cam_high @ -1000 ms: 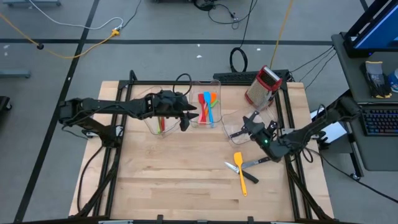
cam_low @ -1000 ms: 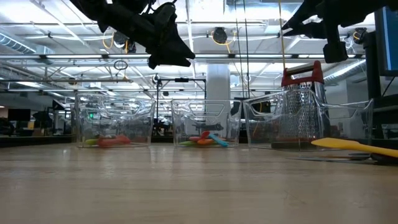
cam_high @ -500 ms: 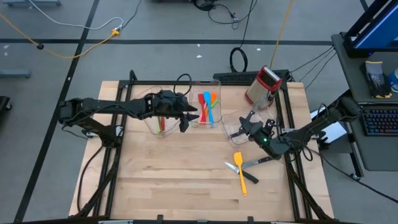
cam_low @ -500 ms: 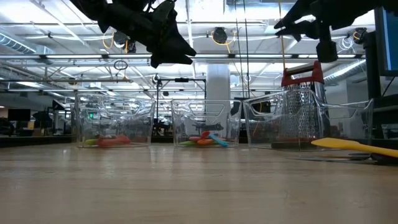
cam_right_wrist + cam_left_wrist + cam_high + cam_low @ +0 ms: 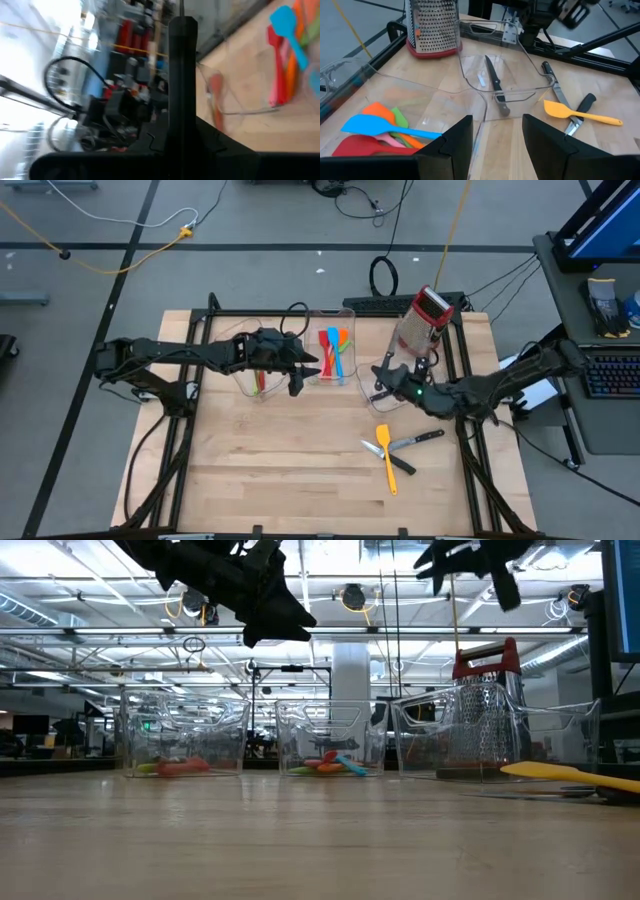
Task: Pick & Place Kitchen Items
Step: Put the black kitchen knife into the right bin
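Jaws on the left gripper (image 5: 298,376) stand parted and empty, raised above the bench (image 5: 280,470) between two clear bins. Right gripper (image 5: 381,383) has its jaws closed, whether on anything or not can't be told, over the right bin (image 5: 520,90), where a black-handled knife (image 5: 493,80) lies. Yellow spatula (image 5: 385,455) and two knives (image 5: 412,441) rest on the bench nearby.

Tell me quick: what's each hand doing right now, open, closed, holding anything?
Left hand: open, empty, hovering by the clear bins.
Right hand: closed; cannot tell whether anything is pinched in it.
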